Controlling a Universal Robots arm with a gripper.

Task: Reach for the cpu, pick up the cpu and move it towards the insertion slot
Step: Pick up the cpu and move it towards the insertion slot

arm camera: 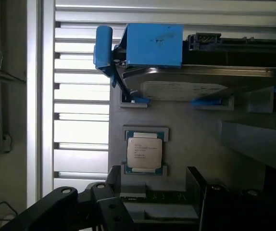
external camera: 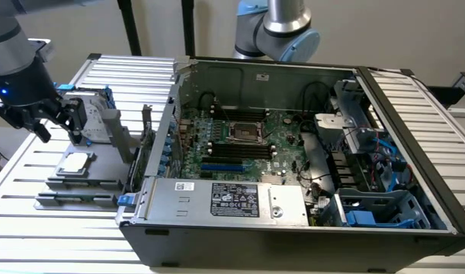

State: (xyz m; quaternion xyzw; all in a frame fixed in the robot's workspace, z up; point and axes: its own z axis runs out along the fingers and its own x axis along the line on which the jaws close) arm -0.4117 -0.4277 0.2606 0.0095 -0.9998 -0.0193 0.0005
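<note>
Starting at the near edge of the slatted table (external camera: 57,228), we meet a grey holder (external camera: 76,185) on the exterior view's left, just beside the open computer case (external camera: 293,240). The cpu (external camera: 74,162) lies flat in its seat on that holder, silvery face up. In the wrist view its printed top shows, with nothing touching it. Above it and a little farther back hangs the gripper (external camera: 63,138), its two dark fingers spread wide and holding nothing. Just behind the gripper stands the hard drive (external camera: 91,117) with its blue bracket (arm camera: 152,44). Inside the case we see the power supply (external camera: 232,200) nearest, then the long black memory slots (external camera: 240,151), then the insertion slot (external camera: 244,132), a metal frame around a dark centre, well apart from the cpu. Farthest back rises the arm's joint (external camera: 289,34)
</note>
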